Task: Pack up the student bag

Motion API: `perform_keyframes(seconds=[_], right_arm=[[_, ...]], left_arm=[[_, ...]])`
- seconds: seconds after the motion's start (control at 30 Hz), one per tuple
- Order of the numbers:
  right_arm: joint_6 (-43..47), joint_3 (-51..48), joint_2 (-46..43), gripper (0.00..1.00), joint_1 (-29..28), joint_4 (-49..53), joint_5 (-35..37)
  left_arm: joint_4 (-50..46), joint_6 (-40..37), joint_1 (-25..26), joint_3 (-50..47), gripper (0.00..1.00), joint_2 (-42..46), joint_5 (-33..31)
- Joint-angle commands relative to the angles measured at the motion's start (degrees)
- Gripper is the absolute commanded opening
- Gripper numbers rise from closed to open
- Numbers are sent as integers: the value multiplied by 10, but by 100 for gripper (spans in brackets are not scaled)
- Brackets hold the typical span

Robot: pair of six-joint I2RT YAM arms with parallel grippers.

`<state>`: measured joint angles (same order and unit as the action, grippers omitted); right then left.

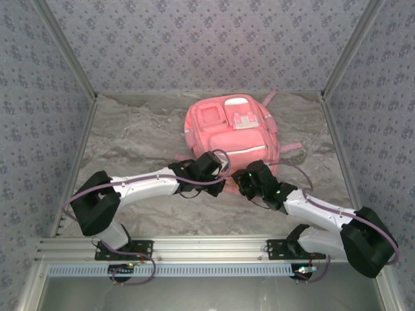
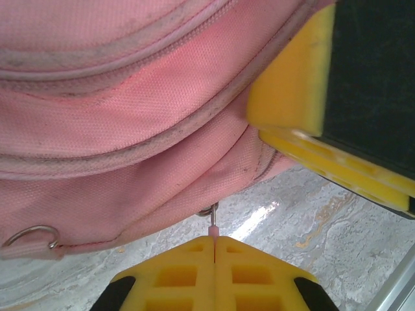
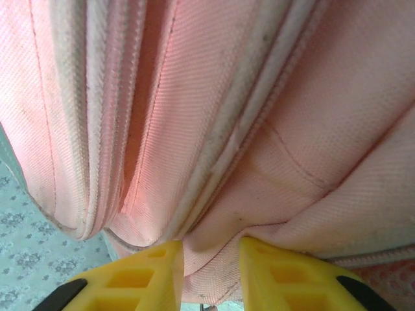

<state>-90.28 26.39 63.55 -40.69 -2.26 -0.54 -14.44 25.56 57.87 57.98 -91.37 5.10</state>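
Ahead of both tools: the student bag [image 1: 230,133].
Left tool [image 2: 214,238] pinches its zipper pull [image 2: 212,227]; right tool [image 3: 211,259] straddles fabric alongside.

Pink student bag [image 1: 230,133], strips perhaps white; pink zip pull [image 2: 213,228]; marbled grey-beige counter [image 1: 136,149]; grey-blue flowered wall [image 1: 194,39]; yellow left end effector [image 2: 214,245], yellow right end effector [image 3: 211,254].

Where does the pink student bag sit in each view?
Top external: student bag at centre, on the table.
Left wrist: across the upper left, above the shut left gripper.
Right wrist: across the frame, a fold between the fingers of the right gripper.
Shared landmark: the bag's grey-edged zip seams.
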Motion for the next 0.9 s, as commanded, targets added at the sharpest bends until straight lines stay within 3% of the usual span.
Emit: perform_keyframes(seconds=[0.0,0.17,0.5,0.57,0.73,0.87], right_arm=[[-7,0,-20,30,-4,16,28],[-11,13,-48,50,-21,72,42],[-23,5,-11,57,-30,54,22],[-22,5,11,57,-21,38,15],[-21,-4,63,38,12,-10,-3],[-14,4,81,30,19,-19,-7]], left_arm=[[20,5,5,-10,0,-3,14],[29,5,6,-17,0,-12,20],[58,1,0,-28,0,-38,24],[62,2,-2,-29,0,-43,24],[71,0,-6,-28,0,-61,24],[73,-2,-12,-23,0,-78,23]])
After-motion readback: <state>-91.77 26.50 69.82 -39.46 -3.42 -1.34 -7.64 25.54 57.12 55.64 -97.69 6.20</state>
